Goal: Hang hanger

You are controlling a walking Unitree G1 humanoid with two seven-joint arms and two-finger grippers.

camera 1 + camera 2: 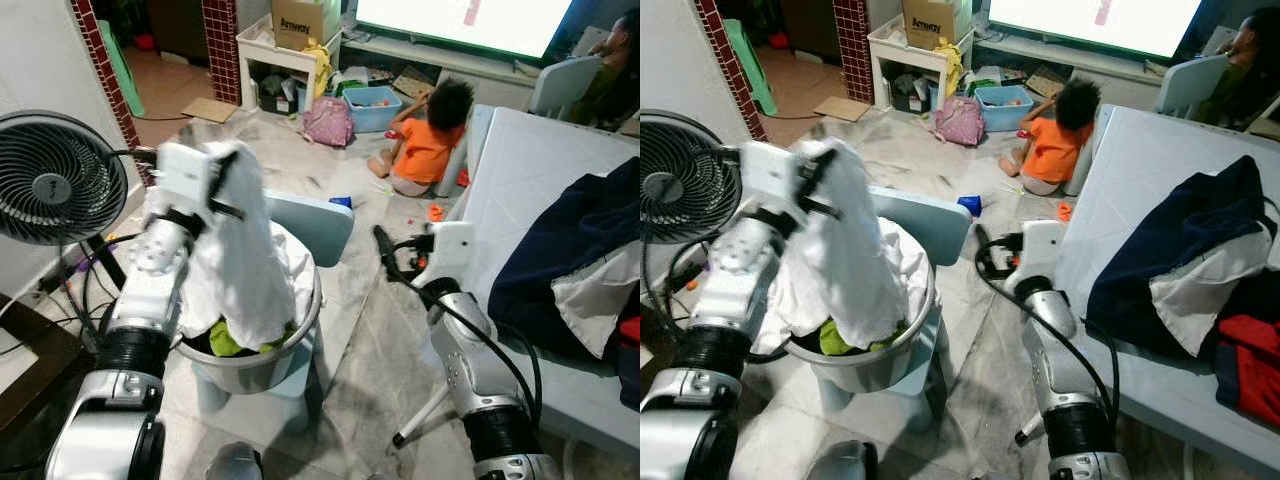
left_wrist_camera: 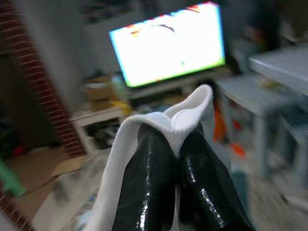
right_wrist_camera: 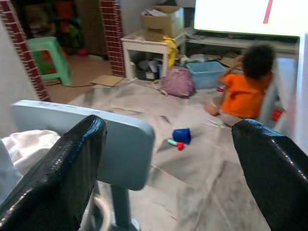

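My left gripper [image 1: 228, 172] is raised above a grey laundry basin [image 1: 300, 335] and is shut on a white garment [image 1: 240, 265]. The cloth hangs down from the fingers into the basin. In the left wrist view its hem [image 2: 185, 113] is pinched between the two black fingers [image 2: 149, 183]. My right gripper [image 1: 385, 250] is held out open, to the right of the basin, with nothing between its fingers [image 3: 57, 173]. No hanger can be made out.
The basin sits on a pale blue chair [image 1: 312, 222] and holds more clothes, one green [image 1: 228, 342]. A standing fan [image 1: 55, 180] is at the left. A grey table [image 1: 530, 180] with dark clothes [image 1: 575, 255] is at the right. A person in orange [image 1: 425, 145] sits on the floor.
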